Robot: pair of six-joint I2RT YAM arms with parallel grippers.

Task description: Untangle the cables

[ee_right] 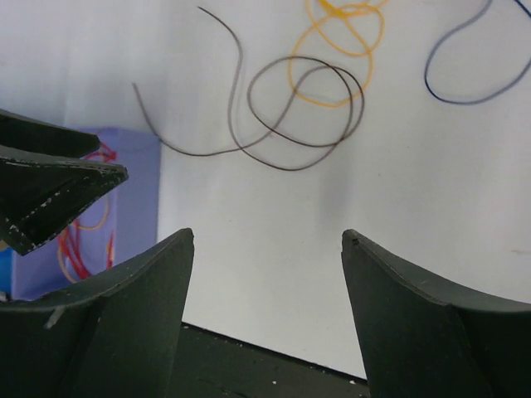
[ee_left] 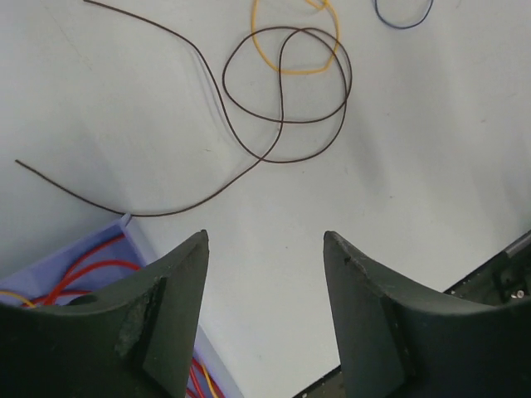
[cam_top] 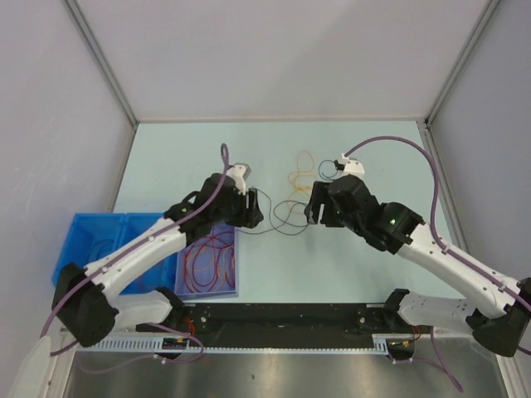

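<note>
A dark brown cable (cam_top: pixel 284 225) lies in loose loops on the table between my two grippers, one end trailing left. In the left wrist view the dark brown cable (ee_left: pixel 286 108) overlaps an orange cable (ee_left: pixel 294 41). A blue cable (ee_left: pixel 404 12) lies apart at the top. The right wrist view shows the same dark cable (ee_right: pixel 303 116), orange cables (ee_right: pixel 336 58) and blue cable (ee_right: pixel 473 66). My left gripper (ee_left: pixel 265 240) hangs open over bare table, short of the cable. My right gripper (ee_right: pixel 267 236) is open too, nothing between its fingers. Yellow and orange cables (cam_top: pixel 299 178) lie farther back.
A lavender tray (cam_top: pixel 235 257) holding red and orange cable loops (cam_top: pixel 207 261) sits under the left arm. Blue bins (cam_top: pixel 91 240) stand at its left. The left gripper's fingers (ee_right: pixel 50 191) show at the left of the right wrist view. A black rail (cam_top: pixel 290 319) runs along the near edge.
</note>
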